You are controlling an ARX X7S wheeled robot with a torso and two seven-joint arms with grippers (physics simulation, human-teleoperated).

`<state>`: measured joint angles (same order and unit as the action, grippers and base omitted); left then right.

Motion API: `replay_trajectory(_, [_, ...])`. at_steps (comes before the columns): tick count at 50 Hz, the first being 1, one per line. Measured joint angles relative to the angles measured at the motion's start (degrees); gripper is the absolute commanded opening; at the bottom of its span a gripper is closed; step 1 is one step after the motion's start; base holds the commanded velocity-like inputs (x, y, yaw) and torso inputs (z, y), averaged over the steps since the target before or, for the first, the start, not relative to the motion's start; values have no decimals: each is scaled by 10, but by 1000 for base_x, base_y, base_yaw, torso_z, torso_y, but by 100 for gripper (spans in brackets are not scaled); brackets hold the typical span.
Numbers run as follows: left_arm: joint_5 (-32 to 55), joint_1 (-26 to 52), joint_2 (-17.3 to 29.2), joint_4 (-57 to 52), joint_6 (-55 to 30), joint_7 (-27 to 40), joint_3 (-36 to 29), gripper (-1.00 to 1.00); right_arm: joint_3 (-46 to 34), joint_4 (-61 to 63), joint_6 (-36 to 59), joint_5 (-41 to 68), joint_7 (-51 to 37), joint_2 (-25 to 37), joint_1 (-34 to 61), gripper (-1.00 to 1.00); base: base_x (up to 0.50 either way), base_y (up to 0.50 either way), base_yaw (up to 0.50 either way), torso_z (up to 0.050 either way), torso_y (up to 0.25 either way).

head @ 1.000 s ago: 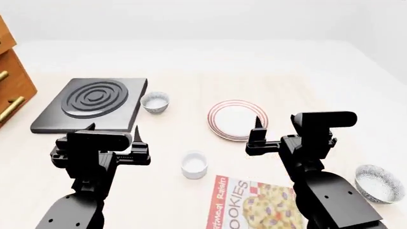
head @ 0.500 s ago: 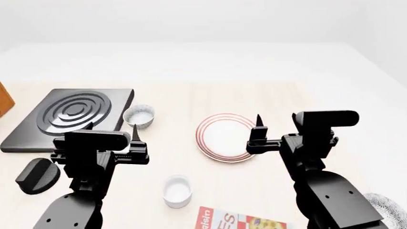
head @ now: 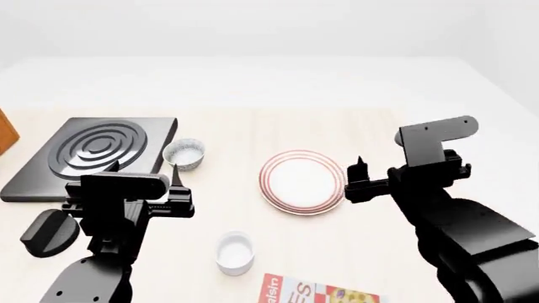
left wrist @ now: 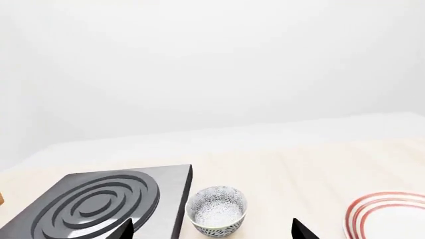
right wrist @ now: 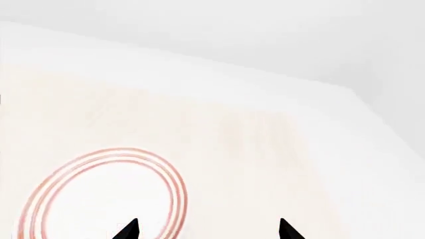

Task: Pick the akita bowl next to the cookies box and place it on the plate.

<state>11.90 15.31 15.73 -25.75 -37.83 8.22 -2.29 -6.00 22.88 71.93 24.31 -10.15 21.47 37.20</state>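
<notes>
The akita bowl next to the cookies box is hidden; my right arm covers that corner of the head view. Only the top edge of the red cookies box (head: 319, 293) shows at the bottom. The red-ringed plate (head: 301, 182) (right wrist: 99, 196) (left wrist: 388, 216) lies mid-table. My right gripper (head: 361, 168) (right wrist: 208, 230) is open above the plate's right rim, holding nothing. A look-alike speckled bowl (head: 183, 153) (left wrist: 216, 209) stands beside the stove, just ahead of my open left gripper (head: 145, 172) (left wrist: 214, 231).
A black stove plate (head: 91, 153) (left wrist: 99, 201) sits at the left, with a black knob-like piece (head: 49, 231) in front of it. A plain white cup (head: 235, 252) stands above the cookies box. A wooden cabinet edge (head: 5, 131) shows far left.
The head view shifted, sliding the table contents down and the right-hand speckled bowl partly out of view. My right arm then swung right and rolled. The left arm stayed put.
</notes>
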Motion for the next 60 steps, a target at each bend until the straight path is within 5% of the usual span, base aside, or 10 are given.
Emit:
replay_trajectory(22, [7, -3, 7, -2, 3, 3, 5, 100, -191, -130, 155, 495, -194, 310, 254, 100, 0, 0, 0, 0, 0])
replay_trajectory(36, [12, -5, 10, 1, 8, 6, 13, 100, -333, -185, 140, 497, -32, 428, 344, 100, 0, 0, 0, 0, 0])
replay_trajectory(60, [17, -7, 13, 7, 16, 10, 15, 100, -401, -180, 125, 498, 37, 485, 360, 100, 0, 0, 0, 0, 0])
